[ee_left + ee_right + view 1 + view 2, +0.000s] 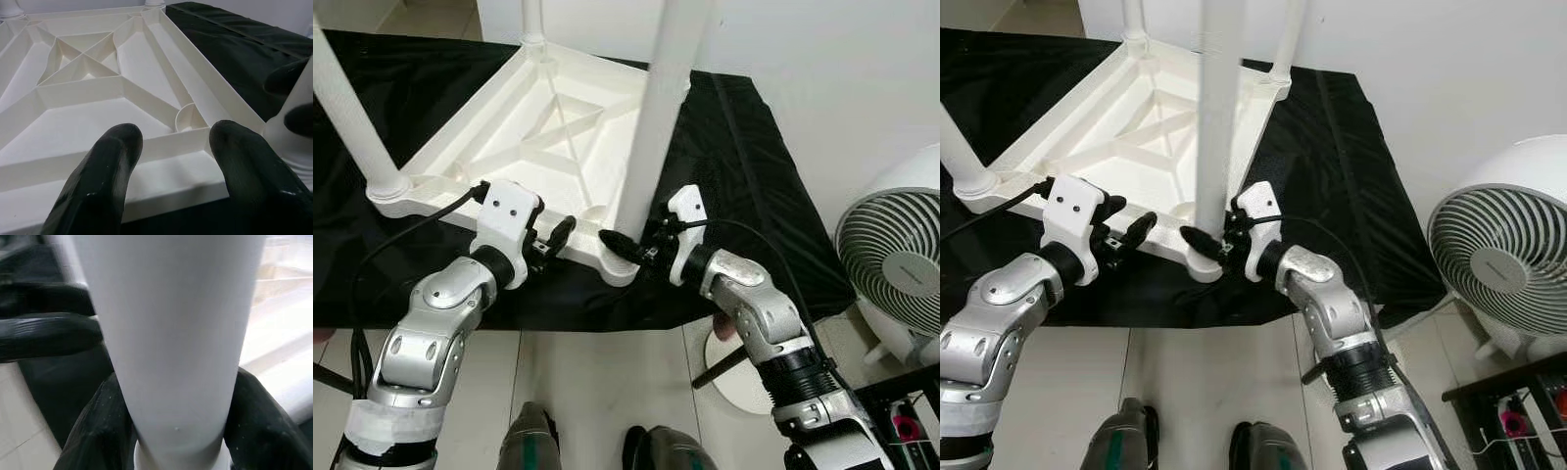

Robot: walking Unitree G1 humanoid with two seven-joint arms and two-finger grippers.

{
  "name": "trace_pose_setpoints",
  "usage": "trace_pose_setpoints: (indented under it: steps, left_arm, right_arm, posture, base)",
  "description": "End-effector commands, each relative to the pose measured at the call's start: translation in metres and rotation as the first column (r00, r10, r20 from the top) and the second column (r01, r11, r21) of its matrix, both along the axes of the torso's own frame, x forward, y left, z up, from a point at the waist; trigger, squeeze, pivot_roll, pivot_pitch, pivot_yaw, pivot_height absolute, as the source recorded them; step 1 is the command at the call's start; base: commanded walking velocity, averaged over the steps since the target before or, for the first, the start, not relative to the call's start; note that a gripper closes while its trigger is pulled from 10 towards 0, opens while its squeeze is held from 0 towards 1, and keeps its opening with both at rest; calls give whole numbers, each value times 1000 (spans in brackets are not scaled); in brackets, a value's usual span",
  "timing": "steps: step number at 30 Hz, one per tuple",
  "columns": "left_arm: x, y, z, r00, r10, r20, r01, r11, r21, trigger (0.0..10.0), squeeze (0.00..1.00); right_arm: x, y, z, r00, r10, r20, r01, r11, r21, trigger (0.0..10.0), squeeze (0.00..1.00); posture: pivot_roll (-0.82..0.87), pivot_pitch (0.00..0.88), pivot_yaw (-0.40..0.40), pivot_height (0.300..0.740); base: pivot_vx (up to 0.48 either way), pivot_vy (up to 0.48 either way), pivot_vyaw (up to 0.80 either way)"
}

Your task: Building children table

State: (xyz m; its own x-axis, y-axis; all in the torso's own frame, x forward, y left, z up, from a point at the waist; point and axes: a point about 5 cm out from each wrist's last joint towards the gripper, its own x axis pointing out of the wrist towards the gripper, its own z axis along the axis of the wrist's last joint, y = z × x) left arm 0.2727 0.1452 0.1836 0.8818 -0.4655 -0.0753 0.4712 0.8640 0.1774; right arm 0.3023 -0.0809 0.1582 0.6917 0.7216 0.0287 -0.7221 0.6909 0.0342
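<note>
At frame centre, our right gripper (625, 245) clamps the round white plastic leg (656, 117) near its base — smooth, slippery. Our left gripper (556, 235) hangs open at the stiff, light upturned white plastic tabletop (548, 127)'s rim — likely the safest hold.

One upturned white tabletop (558, 127) on one black cloth (744, 196). Four white legs (1217, 117) standing up. One white fan (1503, 259), right; two grippers (625, 245).

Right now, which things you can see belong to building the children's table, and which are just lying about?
Part of the job:
upturned white tabletop
near-corner leg, right gripper shut on its base
left gripper, open at the tabletop edge
black cloth underneath

Just lying about:
white fan
</note>
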Motion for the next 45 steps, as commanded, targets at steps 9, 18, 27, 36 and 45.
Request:
trace_pose_setpoints:
  steps: [9,18,27,36,45]
  left_arm:
    - [4,-12,-3,999,-46,-27,46,999,4,10000,0]
    - [2,-13,-4,998,-50,-30,51,999,10,10000,0]
    - [-1,-11,-5,999,-41,-36,41,999,11,10000,0]
    - [-2,-9,-6,999,-33,-40,33,999,16,10000,0]
    - [-7,-11,-13,998,-62,-18,63,996,70,10000,0]
  right_arm:
    - [-14,-46,-26,872,-482,-87,479,876,-60,0,0]
    - [-24,-36,-27,875,-480,-68,477,877,-51,10000,0]
    - [-25,-39,-8,856,-516,3,510,847,148,10000,1000]
    - [-31,-37,-1,862,-499,86,480,859,180,10000,1000]
    - [-34,-35,-7,927,-364,91,349,926,145,10000,0]
  posture:
    - [38,63,-66,740]
    - [42,68,-66,740]
    - [58,77,-75,740]
    - [65,82,-75,740]
    - [61,91,-62,740]
  base:
    - [0,0,0]
    - [0,0,0]
    - [0,0,0]
    - [0,0,0]
    - [0,0,0]
